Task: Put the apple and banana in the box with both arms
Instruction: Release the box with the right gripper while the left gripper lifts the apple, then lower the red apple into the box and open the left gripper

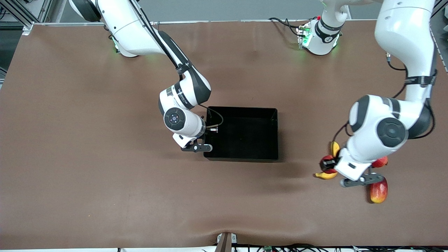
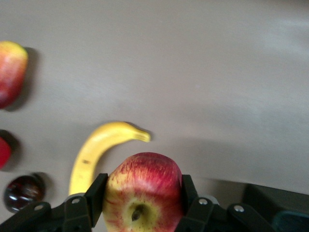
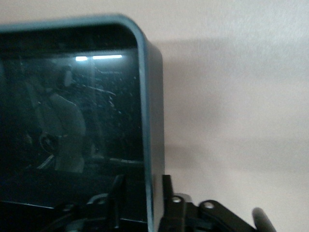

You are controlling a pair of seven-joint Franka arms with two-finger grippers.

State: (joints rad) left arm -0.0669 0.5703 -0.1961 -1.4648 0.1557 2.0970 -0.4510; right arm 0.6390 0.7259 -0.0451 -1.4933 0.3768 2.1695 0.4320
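we see the left tool (image 2: 140, 205) clamped on the apple (image 2: 143, 191) above the banana (image 2: 96, 152); a mango (image 1: 378, 190) lies nearby on the tabletop (image 1: 105, 175). the right tool (image 3: 140, 193) straddles the box (image 3: 149, 121) wall, its fingers narrowly parted.

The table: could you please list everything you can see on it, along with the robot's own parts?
table: one, brown, under everything.
box: one, black, mid-table, nothing in it.
banana: one, yellow, on the table toward the left arm's end.
apple: one, red with yellow streaks, held beside the banana.
mango: one, red and yellow, nearer the front camera than the banana.
red fruit: one, partly hidden under the left arm.
dark round fruit: one, near the banana; its kind is unclear.
left gripper: one, black, shut on the apple.
right gripper: one, black, at the box wall toward the right arm's end.
arms: two, white; right arm, left arm.
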